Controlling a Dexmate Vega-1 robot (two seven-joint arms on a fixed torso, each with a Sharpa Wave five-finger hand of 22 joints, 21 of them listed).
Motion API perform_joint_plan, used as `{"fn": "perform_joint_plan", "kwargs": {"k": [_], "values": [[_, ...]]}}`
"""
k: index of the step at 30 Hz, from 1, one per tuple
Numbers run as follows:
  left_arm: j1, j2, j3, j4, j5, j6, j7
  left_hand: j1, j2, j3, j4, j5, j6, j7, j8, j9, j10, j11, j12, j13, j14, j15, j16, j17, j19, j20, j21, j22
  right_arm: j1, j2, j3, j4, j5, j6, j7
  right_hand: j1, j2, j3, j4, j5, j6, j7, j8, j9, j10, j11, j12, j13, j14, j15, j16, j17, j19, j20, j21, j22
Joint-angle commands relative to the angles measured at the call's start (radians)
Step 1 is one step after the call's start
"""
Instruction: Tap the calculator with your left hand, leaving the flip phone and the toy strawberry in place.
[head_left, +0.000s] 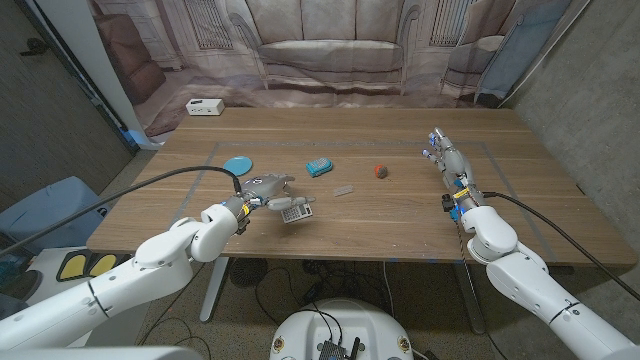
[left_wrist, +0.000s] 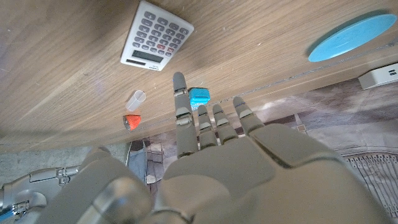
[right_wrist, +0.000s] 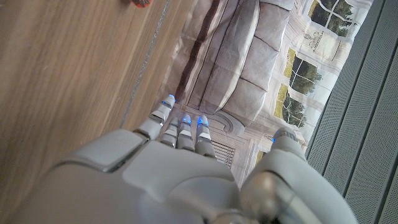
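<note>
Even, soft indoor light falls from overhead. The wooden table (head_left: 400, 215) shows a pale sheen around its middle and no hard glare. The left hand (head_left: 268, 192) casts only a faint shadow toward 6 o'clock. The head view bends lines at its corners. In the wrist views, the near knuckles look soft while the calculator (left_wrist: 157, 35) is sharp.

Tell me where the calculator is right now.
In the head view the calculator lies near the table's front edge, left of centre, just ahead of the left hand, with the blue flip phone beyond it.
</note>
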Motion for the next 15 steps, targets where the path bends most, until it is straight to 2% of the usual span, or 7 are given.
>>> {"fn": "perform_joint_plan", "kwargs": {"k": [1, 9, 15], "values": [[-0.04, -0.003, 0.036, 0.044, -0.013, -0.011, -0.013, -0.009, -0.002, -0.002, 0.004, 0.005, 0.009, -0.004, 0.0, 0.001, 0.003, -0.004, 0.009, 0.002, -0.001, -0.003, 0.003, 0.002, -0.008, 0.003, 0.002, 0.004, 0.004, 0.002, -0.003, -0.005, -0.007, -0.013, -0.01, -0.004, 0.008, -0.003, -0.002, -0.002, 0.008, 0.0, -0.002, 0.003, 0.005, 0.004, -0.004, 0.002, 0.002, 0.007, 0.001, 0.002, 0.005, 0.003, 0.001, 0.006], [-0.046, 0.001, 0.045, 0.043, -0.015, -0.017, -0.021, -0.008, -0.003, -0.005, 0.004, 0.006, 0.021, -0.02, 0.001, 0.001, 0.007, -0.008, 0.012, 0.001, 0.004, -0.002, 0.006, 0.002, -0.008, 0.004, 0.004, 0.004, 0.009, -0.001, -0.004, -0.004, -0.009, -0.014, -0.006, -0.005, 0.009, -0.003, -0.003, -0.002, 0.01, 0.001, -0.002, 0.003, 0.006, 0.005, -0.004, 0.002, 0.002, 0.007, 0.001, 0.002, 0.005, 0.004, -0.001, 0.006], [-0.051, 0.001, 0.053, 0.039, -0.002, -0.004, -0.028, -0.007, -0.003, -0.006, 0.002, 0.007, 0.028, -0.022, 0.001, 0.001, 0.014, -0.007, 0.016, 0.001, 0.011, -0.002, 0.009, 0.001, -0.007, 0.005, 0.006, 0.004, 0.01, -0.001, -0.004, -0.003, -0.008, -0.011, -0.003, -0.005, 0.01, -0.004, -0.003, -0.002, 0.01, 0.001, -0.003, 0.003, 0.005, 0.003, -0.004, 0.002, 0.002, 0.008, 0.001, 0.002, 0.005, 0.005, -0.002, 0.006]]}}
